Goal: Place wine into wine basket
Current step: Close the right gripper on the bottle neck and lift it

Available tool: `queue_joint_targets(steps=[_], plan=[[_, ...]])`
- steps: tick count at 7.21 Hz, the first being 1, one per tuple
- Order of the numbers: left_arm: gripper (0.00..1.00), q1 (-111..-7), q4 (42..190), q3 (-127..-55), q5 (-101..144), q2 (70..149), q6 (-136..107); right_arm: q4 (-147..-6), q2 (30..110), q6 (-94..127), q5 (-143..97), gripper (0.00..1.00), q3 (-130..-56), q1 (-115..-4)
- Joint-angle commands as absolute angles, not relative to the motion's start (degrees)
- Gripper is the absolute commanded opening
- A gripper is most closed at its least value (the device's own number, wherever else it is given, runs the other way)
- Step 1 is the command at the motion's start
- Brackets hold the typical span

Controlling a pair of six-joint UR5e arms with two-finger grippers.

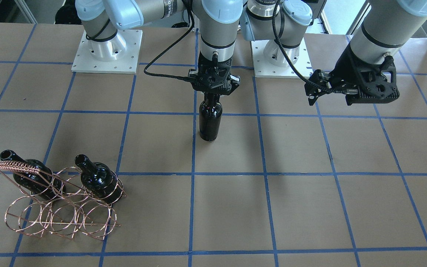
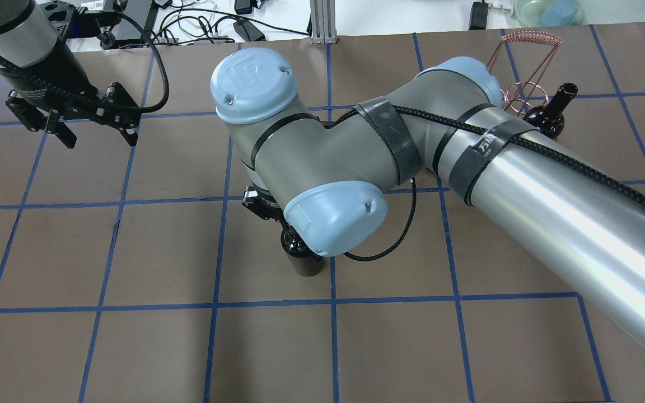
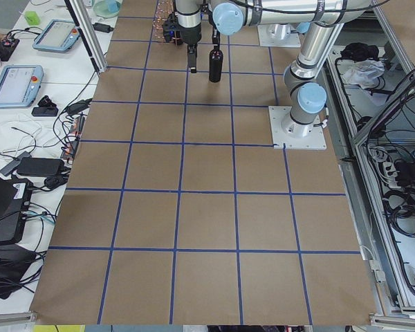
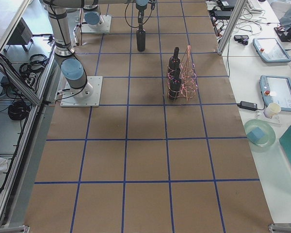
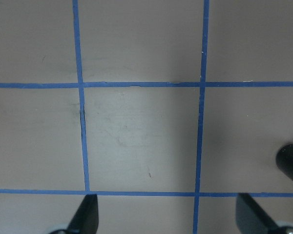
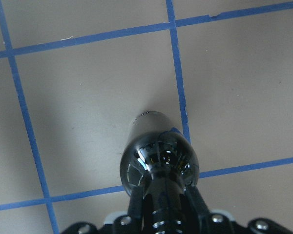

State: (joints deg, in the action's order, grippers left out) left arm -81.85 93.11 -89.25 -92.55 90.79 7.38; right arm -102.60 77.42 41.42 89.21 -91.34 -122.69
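Note:
A glossy black wine bottle (image 1: pixel 210 118) stands upright near the table's middle. My right gripper (image 1: pixel 212 94) is shut on its neck from above. The right wrist view shows the fingers (image 6: pixel 189 200) clamped on the neck over the bottle's shoulder (image 6: pixel 158 161). I cannot tell whether its base touches the table. The copper wire wine basket (image 1: pixel 61 218) sits far off on my right side and holds two look-alike bottles (image 1: pixel 28 178) (image 1: pixel 96 180). My left gripper (image 1: pixel 313 89) hangs open and empty above the table on my left, also seen in the overhead view (image 2: pixel 99 140).
The table is brown paper with a blue tape grid (image 1: pixel 265 174). The arms' white base plates (image 1: pixel 106 55) lie at the robot's edge. Tablets and cables (image 3: pixel 14 83) sit on a side bench beyond the table.

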Motion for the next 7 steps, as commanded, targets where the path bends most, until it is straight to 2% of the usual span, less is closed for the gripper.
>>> queue_joint_targets(steps=[1,4,7], plan=[[1.0,-82.0,93.42,-89.47,-92.55,90.7,7.38,-102.13,79.26,41.14,89.38,0.22,-91.05,-121.91],[1.0,-81.91,94.39,-89.65,-92.37,90.62,7.38,-93.02,85.58,29.06,90.35,0.18,-91.76,-114.48],[1.0,-81.91,94.48,-89.65,-92.46,90.53,7.38,-85.36,92.53,4.74,91.92,0.17,-91.76,-96.92]])
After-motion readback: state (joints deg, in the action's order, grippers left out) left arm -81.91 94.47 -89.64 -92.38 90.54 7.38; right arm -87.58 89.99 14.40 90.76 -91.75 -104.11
